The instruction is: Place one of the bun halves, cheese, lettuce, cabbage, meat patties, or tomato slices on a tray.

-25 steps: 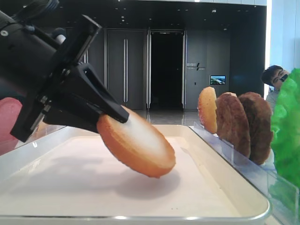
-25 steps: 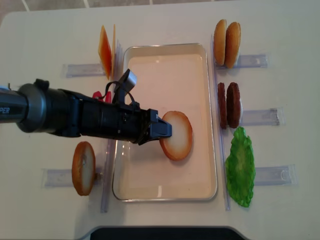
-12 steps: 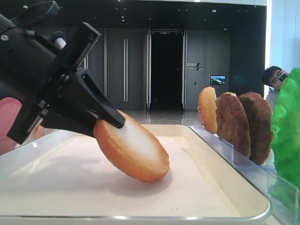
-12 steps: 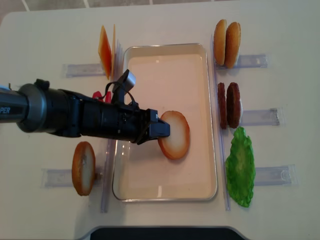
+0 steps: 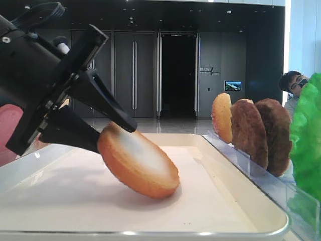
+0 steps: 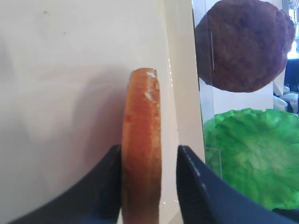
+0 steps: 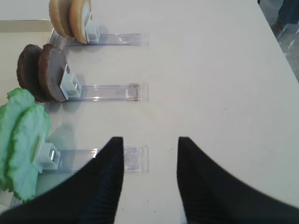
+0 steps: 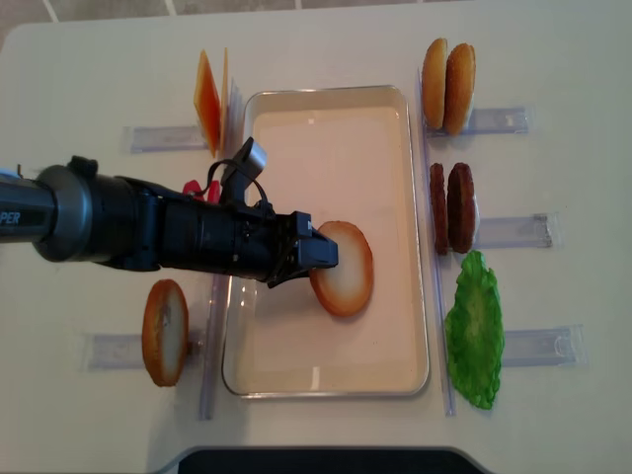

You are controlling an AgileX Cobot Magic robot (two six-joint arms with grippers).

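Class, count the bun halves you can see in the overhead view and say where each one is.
4: one bun half on the tray between the left gripper's jaws, two racked top right, one lower left. None appears hidden.

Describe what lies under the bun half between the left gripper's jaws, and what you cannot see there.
Under the bun half is the white tray floor; its lower edge seems to touch there, the rest tilted above a shadow. The floor beneath the contact edge is hidden.
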